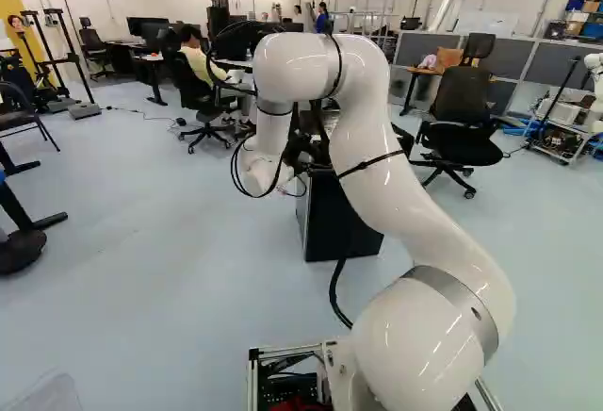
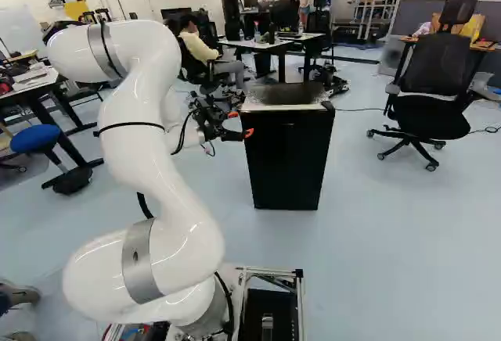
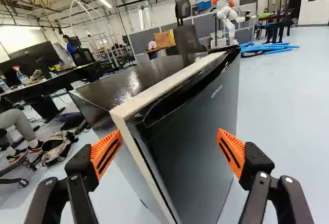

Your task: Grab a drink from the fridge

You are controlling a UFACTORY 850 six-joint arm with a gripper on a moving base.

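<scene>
Currently hand (image 2: 240,123) wide open, nothing held, near fridge (image 2: 288,157). Wrist view: fridge ahead, door looks closed; office chair (image 3: 186,36) beyond.

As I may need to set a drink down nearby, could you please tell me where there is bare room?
The fridge top looks bare between its edges, as does the floor between the fridge door and the arm's base. It is crowded at the fridge corner, with the open gripper around it, and beyond, by the desk.

One fridge (image 2: 288,157), one end effector (image 2: 240,123)
</scene>
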